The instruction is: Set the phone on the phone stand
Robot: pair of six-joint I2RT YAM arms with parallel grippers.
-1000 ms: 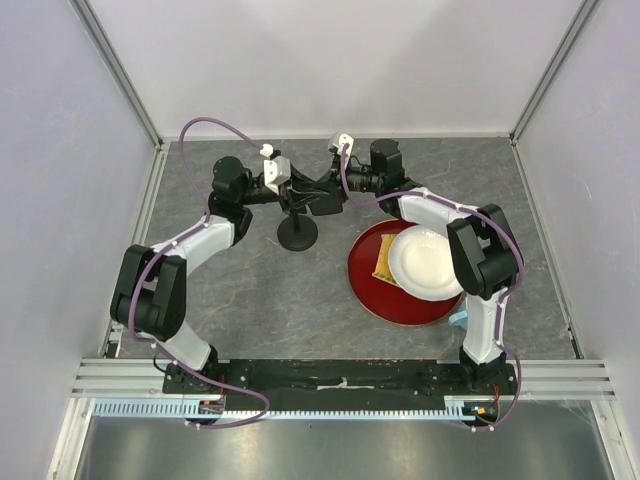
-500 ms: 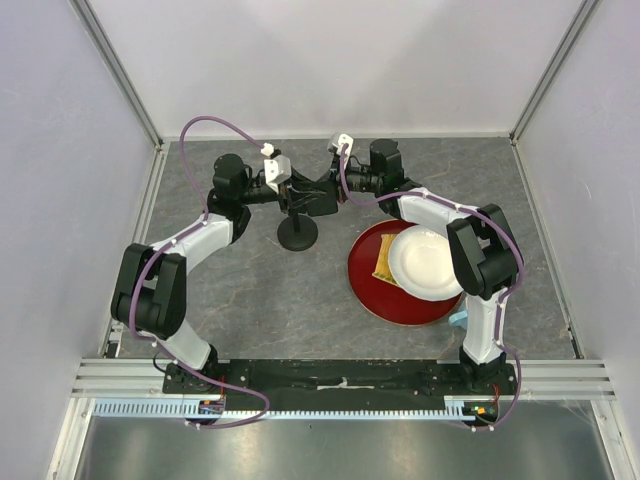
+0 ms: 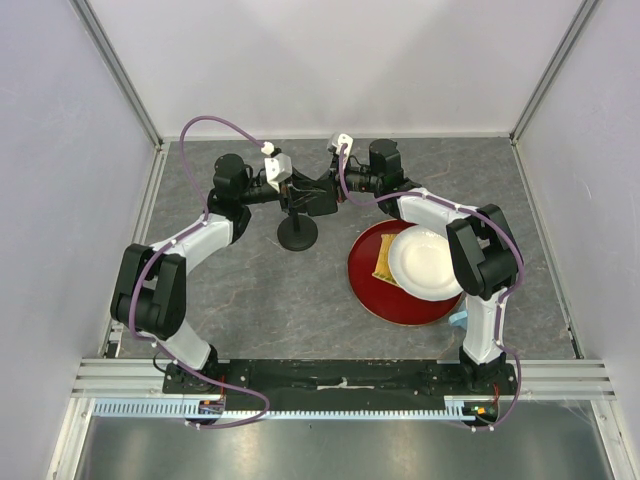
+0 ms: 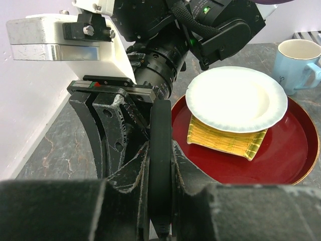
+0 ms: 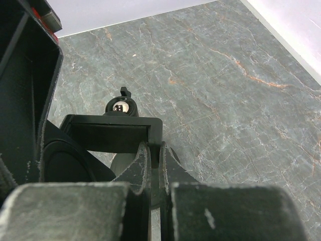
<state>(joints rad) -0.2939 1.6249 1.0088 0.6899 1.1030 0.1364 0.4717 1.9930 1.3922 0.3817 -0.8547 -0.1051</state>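
Top view: the phone stand [image 3: 297,235] is being overhung on the worktop [image 3: 250,290] by both jaws, held tip to tip.
Left wrist: the phone [image 4: 160,150] is being gripped edge-on between the nearly closed left jaws.
Right wrist: the right jaws are being pressed fully together just before the phone stand [image 5: 119,107]; anything pinched cannot be told.

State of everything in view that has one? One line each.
left hand: shut on the phone
right hand: shut, by the phone stand head
phone: gripped edge-on
phone stand: upright on the table
white plate: empty, on the yellow woven piece
red tray: holds both
blue mug: upright beside the red tray
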